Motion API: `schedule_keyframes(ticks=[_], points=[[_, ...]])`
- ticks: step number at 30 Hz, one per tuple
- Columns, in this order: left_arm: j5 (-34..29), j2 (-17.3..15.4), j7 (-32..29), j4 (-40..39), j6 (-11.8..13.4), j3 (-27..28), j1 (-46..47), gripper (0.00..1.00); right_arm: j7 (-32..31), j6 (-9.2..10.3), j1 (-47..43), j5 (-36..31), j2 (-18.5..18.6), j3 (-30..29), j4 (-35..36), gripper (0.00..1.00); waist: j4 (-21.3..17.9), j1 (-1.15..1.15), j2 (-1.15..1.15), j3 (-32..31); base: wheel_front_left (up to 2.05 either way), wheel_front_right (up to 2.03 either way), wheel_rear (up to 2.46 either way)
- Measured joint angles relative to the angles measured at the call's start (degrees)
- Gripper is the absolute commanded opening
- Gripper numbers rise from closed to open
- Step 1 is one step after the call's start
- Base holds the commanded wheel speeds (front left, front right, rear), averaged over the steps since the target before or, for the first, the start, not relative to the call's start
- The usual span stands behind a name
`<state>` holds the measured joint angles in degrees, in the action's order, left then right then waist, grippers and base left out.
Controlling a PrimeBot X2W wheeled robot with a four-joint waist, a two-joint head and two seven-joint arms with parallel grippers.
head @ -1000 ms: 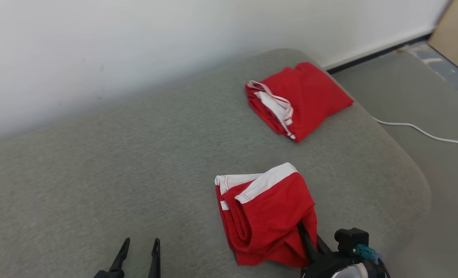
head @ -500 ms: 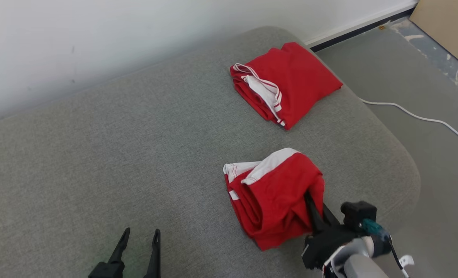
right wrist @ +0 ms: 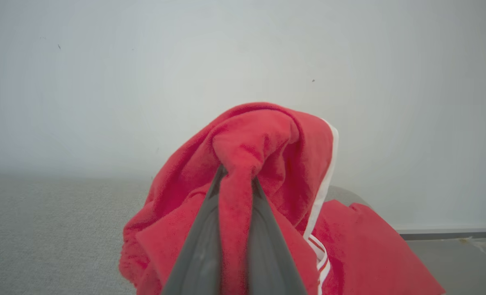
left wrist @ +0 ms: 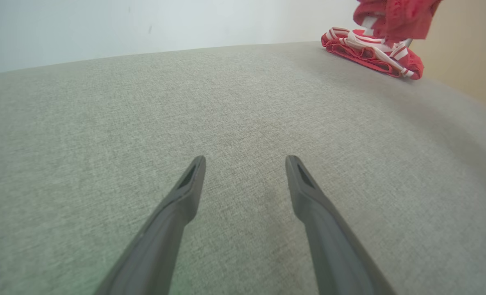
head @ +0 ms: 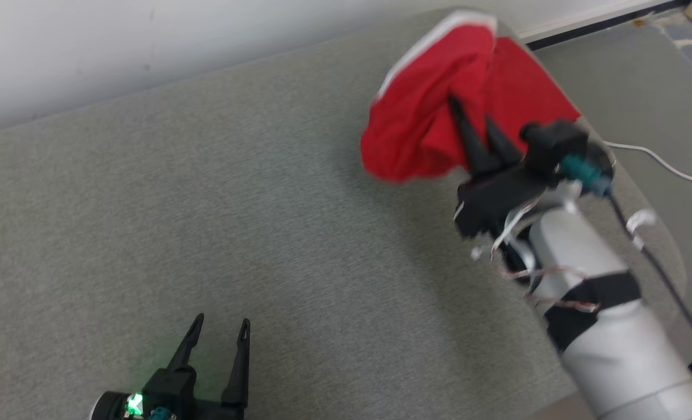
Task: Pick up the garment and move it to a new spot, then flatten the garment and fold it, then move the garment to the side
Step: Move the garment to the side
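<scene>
Right gripper (head: 469,111), clamped on the garment (head: 410,134), holds it over the far right corner of the cushion (head: 206,204). Left gripper (head: 222,321) gapes empty, near edge.

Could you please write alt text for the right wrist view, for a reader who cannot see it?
The right hand is shut on a fold of a red garment with white trim, bunched up in front of a white wall. Beside it, lower right, a second red garment lies on the grey cushion.
</scene>
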<state>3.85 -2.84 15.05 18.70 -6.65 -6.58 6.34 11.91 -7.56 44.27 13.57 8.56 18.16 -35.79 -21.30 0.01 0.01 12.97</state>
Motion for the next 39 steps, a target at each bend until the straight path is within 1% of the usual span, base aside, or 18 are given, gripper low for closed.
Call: schedule_keyframes(ticks=[3, 4, 6, 9, 13, 14, 20, 23, 24, 28, 32, 33, 34, 35, 39], points=[[-0.4, -0.1, 0.0, -0.2, -0.4, -0.1, 0.9, 1.00, -1.0, 0.00, 5.7, -0.3, 2.3, 0.2, -1.5, 0.00, 1.9, 0.00, 0.00, 1.1, 0.00, 0.00, 0.00], [-0.4, -0.1, 0.0, -0.2, -0.4, -0.1, 0.9, 1.00, -1.0, 0.00, 5.7, -0.3, 2.3, 0.2, -1.5, 0.00, 1.9, 0.00, 0.00, 1.1, 0.00, 0.00, 0.00], [-0.8, -0.2, 0.0, -0.7, -0.4, -0.4, 1.6, 1.00, -1.7, 0.00, 8.8, -0.6, 3.9, -0.3, -3.6, 0.00, 3.3, -0.01, 0.00, 1.9, 0.00, 0.00, 0.00], [-1.0, -0.3, 0.0, -1.3, -0.5, -0.9, 2.6, 1.00, -2.3, 0.00, 12.4, -1.1, 6.2, -1.3, -7.3, 0.00, 5.4, 0.00, 0.00, 3.3, 0.00, 0.00, 0.00], [-1.2, -0.5, 0.0, -1.9, -0.5, -1.2, 3.8, 1.00, -3.3, 0.00, 15.6, 0.4, 8.6, -3.3, -13.9, 0.00, 8.3, 0.00, 0.00, 5.3, 0.00, 0.00, 0.00], [-1.2, -0.6, 0.0, -2.0, -0.5, -1.1, 4.2, 1.00, -3.4, 0.00, 16.1, -0.2, 9.7, -2.8, -15.3, 0.00, 9.0, 0.00, 0.00, 5.9, 0.00, 0.00, 0.00], [-1.4, -0.9, 0.0, -3.3, -0.5, -0.8, 5.2, 1.00, -4.7, 0.00, 16.5, -0.8, 16.8, -2.4, -23.9, 0.00, 13.0, 0.00, 0.00, 8.8, 0.00, 0.00, 0.00], [-1.4, -1.0, 0.0, -3.9, -0.7, -0.2, 5.3, 1.00, -5.4, 0.00, 14.3, 0.0, 20.2, -3.9, -29.0, 0.00, 15.2, 0.00, 0.01, 10.0, 0.00, 0.00, 0.00], [-1.4, -1.0, 0.0, -4.1, -0.7, -0.2, 5.2, 1.00, -5.4, 0.00, 13.7, 0.1, 20.7, -4.3, -30.0, 0.00, 15.7, 0.00, 0.00, 10.2, 0.00, 0.00, 0.00], [-1.4, -1.1, 0.0, -4.3, -0.7, 0.2, 4.8, 1.00, -4.8, 0.00, 11.8, 0.3, 23.3, -5.6, -33.1, 0.00, 16.6, 0.00, 0.00, 10.2, 0.00, 0.00, 0.00], [-1.7, -1.1, 0.0, -4.3, -0.7, 0.5, 4.6, 1.00, -3.6, 0.00, 10.9, -1.0, 27.0, -7.8, -35.6, 0.00, 16.6, -0.01, 0.00, 9.4, 0.00, 0.00, 0.00], [-1.7, -1.1, 0.0, -4.3, -0.7, 0.6, 4.6, 1.00, -3.2, 0.00, 10.9, -1.8, 27.8, -8.4, -35.9, 0.24, 16.6, -0.01, 0.00, 9.2, 0.00, 0.00, 0.00], [-1.7, -1.1, 0.0, -4.3, -0.7, 0.6, 4.5, 1.00, -2.7, 0.00, 10.9, -2.2, 28.4, -9.4, -36.3, 0.38, 16.6, -0.01, 0.00, 9.1, 0.00, 0.00, 0.00], [-1.7, -1.1, 0.0, -4.3, -0.7, 0.6, 4.5, 1.00, -2.0, 0.00, 10.9, -2.7, 28.7, -10.2, -36.6, 1.00, 16.6, -0.01, 0.00, 8.9, 0.00, 0.00, 0.00], [-1.7, -1.1, 0.0, -4.0, -0.7, 1.0, 4.3, 1.00, -0.2, 0.00, 11.2, -5.3, 28.9, -13.6, -37.3, 1.00, 16.6, -0.01, 0.00, 8.4, 0.00, 0.00, 0.00]])
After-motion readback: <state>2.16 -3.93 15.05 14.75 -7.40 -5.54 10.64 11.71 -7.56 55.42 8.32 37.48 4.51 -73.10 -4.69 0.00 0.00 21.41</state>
